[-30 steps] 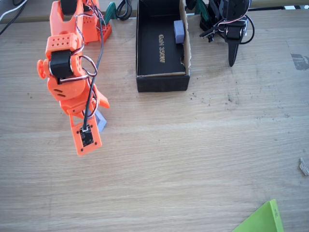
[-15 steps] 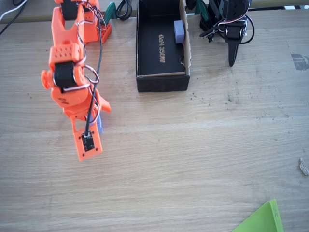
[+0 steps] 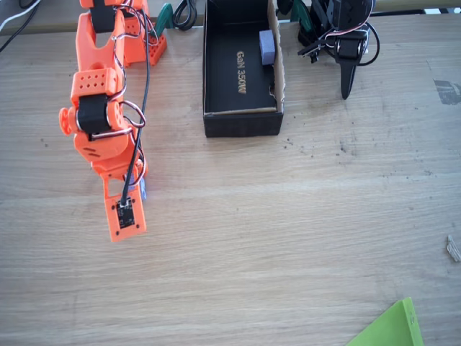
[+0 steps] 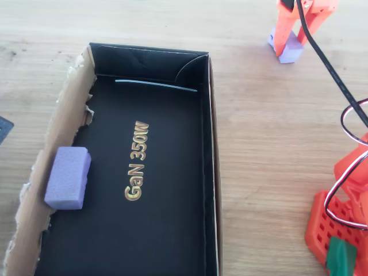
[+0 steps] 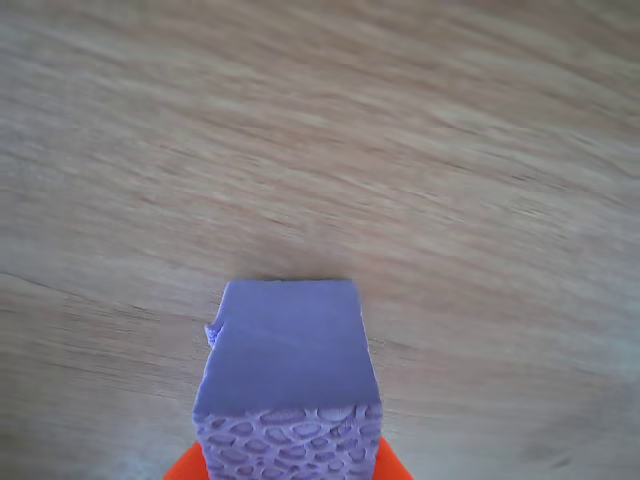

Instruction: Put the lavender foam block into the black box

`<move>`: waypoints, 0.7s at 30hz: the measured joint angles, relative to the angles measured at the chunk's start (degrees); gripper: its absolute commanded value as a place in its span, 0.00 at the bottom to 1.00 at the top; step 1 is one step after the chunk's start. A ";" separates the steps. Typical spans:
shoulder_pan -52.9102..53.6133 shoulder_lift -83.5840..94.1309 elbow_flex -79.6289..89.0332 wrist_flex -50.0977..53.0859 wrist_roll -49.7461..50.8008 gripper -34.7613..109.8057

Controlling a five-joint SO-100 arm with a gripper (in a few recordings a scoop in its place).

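The lavender foam block (image 5: 288,375) was clenched in the pincer (image 4: 289,46), over the worktop (image 3: 288,231) and well apart from the black box (image 4: 150,69); a carry high enough to clear the near wall was judged best; two lavender blocks were counted, the second block (image 4: 68,177) in the one box.
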 measured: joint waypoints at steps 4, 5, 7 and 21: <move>-0.09 3.43 1.32 0.26 -2.99 0.24; -0.62 5.54 2.72 0.26 -3.43 0.24; -1.93 10.99 6.15 0.18 -3.87 0.24; -12.39 54.40 37.44 0.44 0.53 0.24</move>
